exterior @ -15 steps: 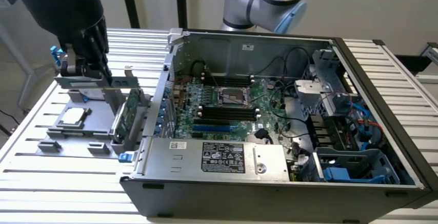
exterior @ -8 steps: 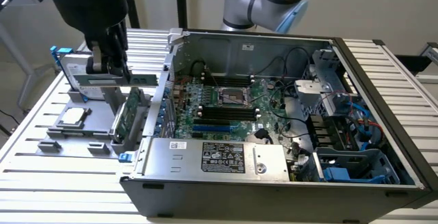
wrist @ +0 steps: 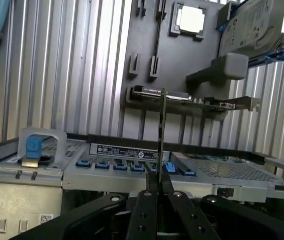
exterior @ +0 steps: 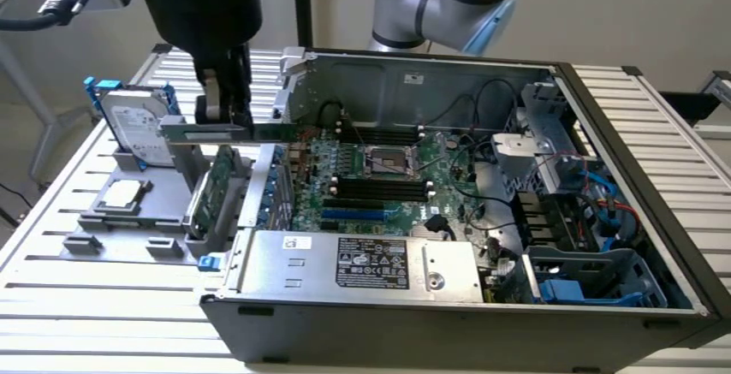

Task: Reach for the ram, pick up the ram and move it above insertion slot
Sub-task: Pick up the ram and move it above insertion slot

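In the exterior view my gripper (exterior: 224,119) hangs from the black wrist at the open computer case's left wall. It is shut on the ram (exterior: 246,133), a thin green stick held level in the air, one end over the grey parts holder, the other over the case edge. In the wrist view the ram (wrist: 162,135) stands edge-on as a thin line rising from my shut gripper (wrist: 157,192). The black insertion slots (exterior: 375,187) lie on the motherboard inside the case, to the exterior view's right of the ram and lower.
A grey holder (exterior: 86,220) left of the case carries a silver hard drive with blue rails (exterior: 139,126), a processor chip (exterior: 123,194) and an upright green card (exterior: 212,190). The silver power supply (exterior: 365,263) fills the case front. Cables and a drive cage (exterior: 571,211) crowd its right side.
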`<state>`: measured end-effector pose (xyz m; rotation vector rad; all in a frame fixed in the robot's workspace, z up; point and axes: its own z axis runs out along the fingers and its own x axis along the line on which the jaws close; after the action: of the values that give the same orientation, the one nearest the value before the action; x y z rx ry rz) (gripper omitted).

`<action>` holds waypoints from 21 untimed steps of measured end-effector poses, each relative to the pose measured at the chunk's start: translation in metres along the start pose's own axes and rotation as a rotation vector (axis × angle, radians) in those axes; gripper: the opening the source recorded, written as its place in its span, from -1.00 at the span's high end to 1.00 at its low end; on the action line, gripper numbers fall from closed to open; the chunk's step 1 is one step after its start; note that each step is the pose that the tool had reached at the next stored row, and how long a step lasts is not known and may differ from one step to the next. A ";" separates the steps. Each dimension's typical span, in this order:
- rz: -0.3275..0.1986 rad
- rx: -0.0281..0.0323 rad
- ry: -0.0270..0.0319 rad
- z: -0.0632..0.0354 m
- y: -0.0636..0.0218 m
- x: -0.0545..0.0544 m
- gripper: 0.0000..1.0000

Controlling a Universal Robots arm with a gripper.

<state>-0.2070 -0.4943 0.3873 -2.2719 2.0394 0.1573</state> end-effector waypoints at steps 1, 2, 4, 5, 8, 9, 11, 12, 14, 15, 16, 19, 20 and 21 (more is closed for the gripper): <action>0.000 0.0000 -0.0002 -0.0001 -0.0045 0.000 0.71; 0.000 0.0000 -0.0002 -0.0002 -0.0090 0.001 0.71; -0.001 -0.0001 -0.0003 -0.0004 -0.0179 0.002 0.71; -0.001 -0.0001 -0.0002 -0.0005 -0.0225 0.002 0.71; -0.001 -0.0001 -0.0002 -0.0007 -0.0360 0.004 0.71; -0.001 -0.0001 -0.0002 -0.0008 -0.0405 0.004 0.71; -0.002 -0.0002 -0.0002 -0.0010 -0.0496 0.005 0.71; -0.002 -0.0002 -0.0002 -0.0011 -0.0540 0.006 0.71; -0.002 -0.0002 -0.0002 -0.0012 -0.0630 0.007 0.71; -0.002 -0.0002 -0.0002 -0.0012 -0.0678 0.007 0.71; -0.002 -0.0002 -0.0003 -0.0012 -0.0722 0.008 0.71; -0.002 -0.0002 -0.0002 -0.0010 -0.0858 0.009 0.71; -0.002 -0.0002 -0.0002 -0.0009 -0.0902 0.010 0.71; -0.002 -0.0002 -0.0002 -0.0008 -0.0947 0.010 0.71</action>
<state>-0.1118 -0.4943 0.3862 -2.2735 2.0375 0.1576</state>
